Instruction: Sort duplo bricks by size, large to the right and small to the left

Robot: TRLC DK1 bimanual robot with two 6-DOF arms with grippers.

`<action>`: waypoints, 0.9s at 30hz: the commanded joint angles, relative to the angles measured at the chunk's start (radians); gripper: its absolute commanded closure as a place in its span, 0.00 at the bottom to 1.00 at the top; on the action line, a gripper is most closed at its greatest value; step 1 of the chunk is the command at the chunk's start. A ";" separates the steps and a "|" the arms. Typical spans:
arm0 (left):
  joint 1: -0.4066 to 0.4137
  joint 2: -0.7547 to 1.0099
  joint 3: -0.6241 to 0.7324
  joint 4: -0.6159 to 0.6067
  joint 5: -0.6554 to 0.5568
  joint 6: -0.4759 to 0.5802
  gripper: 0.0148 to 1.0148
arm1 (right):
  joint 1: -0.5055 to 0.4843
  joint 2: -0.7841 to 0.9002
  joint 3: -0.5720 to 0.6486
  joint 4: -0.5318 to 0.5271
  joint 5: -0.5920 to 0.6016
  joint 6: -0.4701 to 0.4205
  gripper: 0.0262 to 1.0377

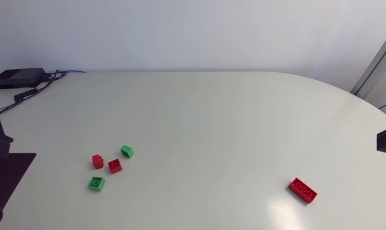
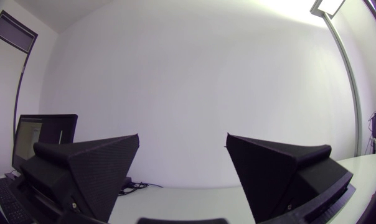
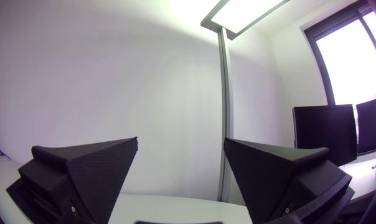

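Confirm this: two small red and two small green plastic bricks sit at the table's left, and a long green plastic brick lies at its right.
Not quite: the long plastic brick at the right is red, not green, as the head view shows. The rest holds.

Head view: fixed high, looking down on table (image 1: 199, 121). Wrist views sit low, facing level across it, close behind left gripper (image 2: 182, 138) and right gripper (image 3: 180, 140). Shared: tabletop, white wall, grey post.

Two red and two green small bricks (image 1: 115, 166) cluster left; long red brick (image 1: 303, 190) lies right
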 commanded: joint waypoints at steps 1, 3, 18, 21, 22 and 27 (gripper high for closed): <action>0.005 -0.016 -0.019 0.029 -0.016 -0.006 0.04 | -0.025 -0.010 -0.042 0.032 0.011 -0.045 0.04; 0.005 -0.016 -0.020 0.030 -0.028 0.002 0.04 | -0.055 -0.010 -0.056 0.062 0.015 -0.069 0.04; -0.014 -0.019 -0.126 0.138 -0.053 0.031 0.04 | -0.045 -0.012 -0.169 0.091 -0.224 0.063 0.04; -0.018 -0.021 -0.177 0.176 -0.053 0.027 0.04 | -0.012 -0.012 -0.202 0.085 -0.325 0.103 0.04; -0.018 -0.021 -0.195 0.184 -0.053 0.017 0.04 | -0.010 -0.010 -0.202 0.074 -0.345 0.115 0.04; -0.020 -0.021 -0.229 0.142 -0.053 -0.085 0.04 | -0.016 -0.009 -0.202 0.005 -0.363 0.152 0.04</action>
